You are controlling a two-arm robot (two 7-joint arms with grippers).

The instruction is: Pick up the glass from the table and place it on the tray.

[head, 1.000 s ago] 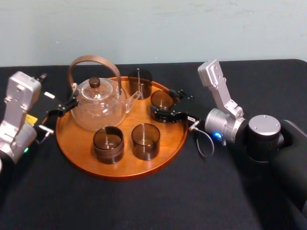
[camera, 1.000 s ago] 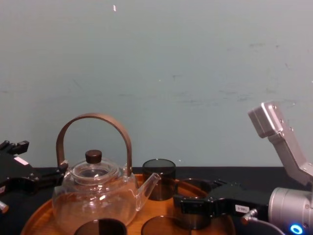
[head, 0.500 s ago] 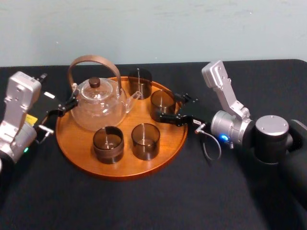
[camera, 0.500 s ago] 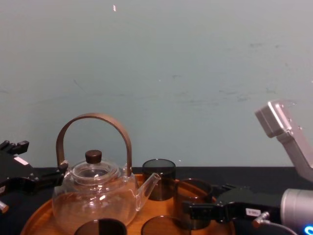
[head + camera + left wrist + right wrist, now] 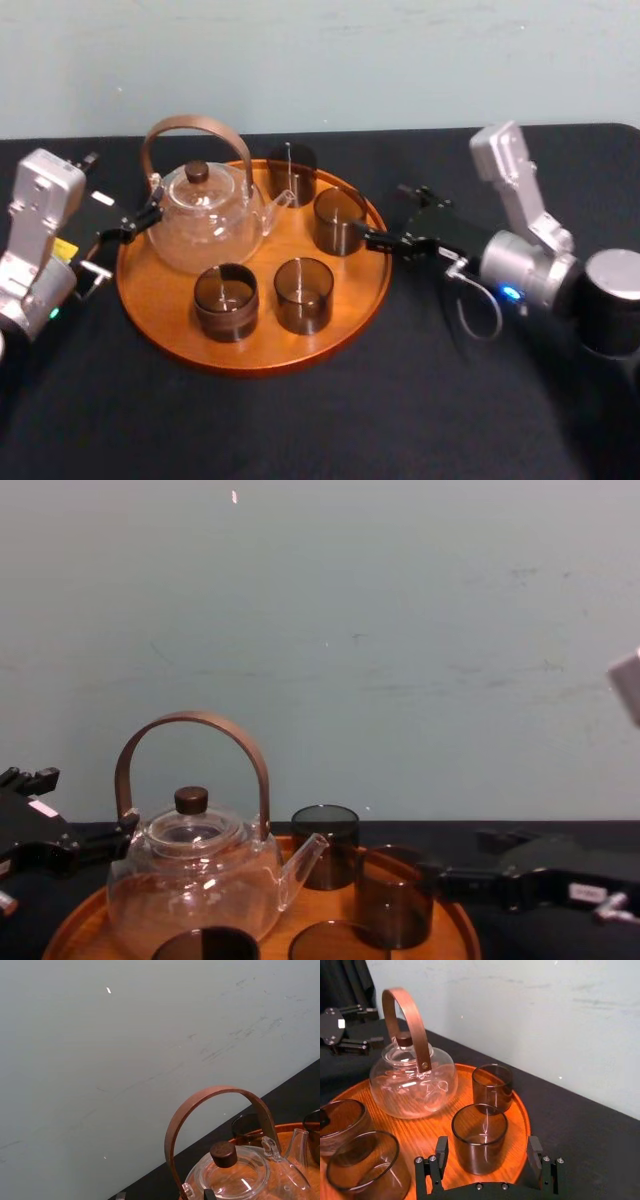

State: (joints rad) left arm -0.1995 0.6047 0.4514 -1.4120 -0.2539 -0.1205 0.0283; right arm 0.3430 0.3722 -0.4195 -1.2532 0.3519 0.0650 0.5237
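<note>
On the wide black desk [image 5: 300, 430] under a pale wall [image 5: 400, 60], the left gripper [image 5: 130, 225] sits open and empty at the left rim of one round tray [image 5: 165, 305] holding one teapot [image 5: 205, 215], three glasses [image 5: 303, 295] and, near its right rim, the upright fourth glass [image 5: 338, 220], with the right gripper [image 5: 385, 212] spread wide, empty, just clear of that glass at the tray's right rim.

glass [image 5: 394, 910] stands on tray [image 5: 80, 921] beside teapot [image 5: 195, 882].

- Table [image 5: 300, 420]: matte black, plain
- Tray [image 5: 160, 300]: orange-brown, wood grain
- Glass [image 5: 338, 221]: smoky brown, translucent
- Teapot [image 5: 205, 225]: clear; handle [image 5: 190, 124] brown, lid knob [image 5: 197, 171] dark brown
- Right gripper [image 5: 384, 213]: black; arm [image 5: 520, 265] silver-grey
- Wall [image 5: 320, 60]: pale grey-green
</note>
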